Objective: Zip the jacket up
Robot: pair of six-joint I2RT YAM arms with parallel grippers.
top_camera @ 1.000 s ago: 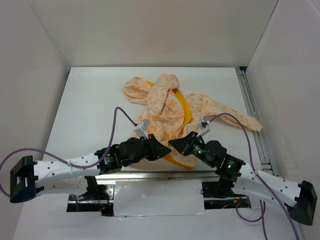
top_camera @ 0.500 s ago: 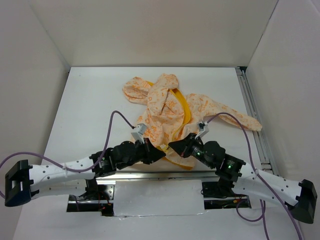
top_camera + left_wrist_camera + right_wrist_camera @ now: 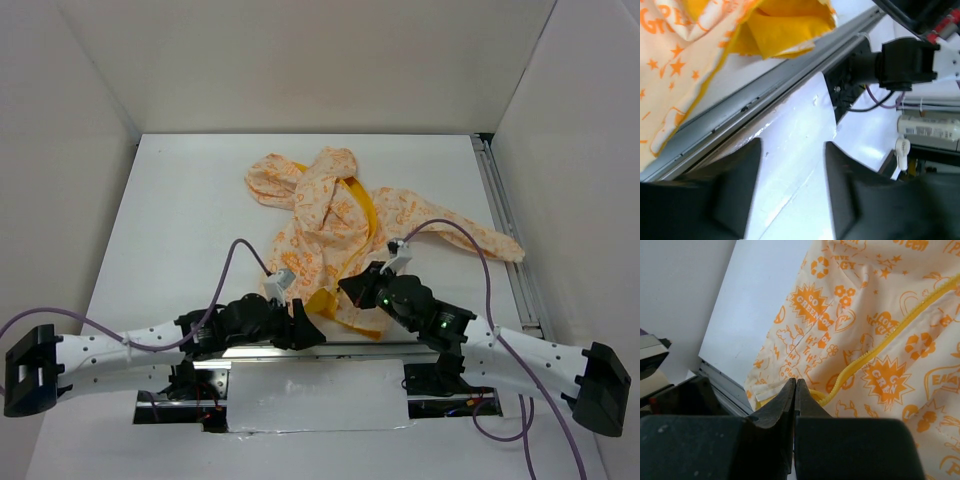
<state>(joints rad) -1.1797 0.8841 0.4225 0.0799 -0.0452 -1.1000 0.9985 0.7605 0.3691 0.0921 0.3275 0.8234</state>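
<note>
The jacket (image 3: 330, 215) lies crumpled on the white table, cream with orange print, its yellow lining (image 3: 785, 25) showing at the near hem. My left gripper (image 3: 308, 330) is open with nothing between its fingers. It hangs over the table's near edge, just short of the hem, and the left wrist view (image 3: 792, 145) shows only white board between the jaws. My right gripper (image 3: 347, 285) is shut at the jacket's lower front. In the right wrist view the yellow zipper (image 3: 890, 335) runs down behind those closed tips (image 3: 795, 381). They do not pinch it.
A metal rail (image 3: 740, 107) runs along the table's near edge, close under the jacket's hem. Another rail (image 3: 505, 230) lines the right side. White walls close in the left, back and right. Purple cables arch over both arms.
My left gripper shut, then opened, and drew back toward the near edge, away from the hem. The yellow hem has bunched up and shifted left. The right gripper stayed shut, edging slightly forward.
</note>
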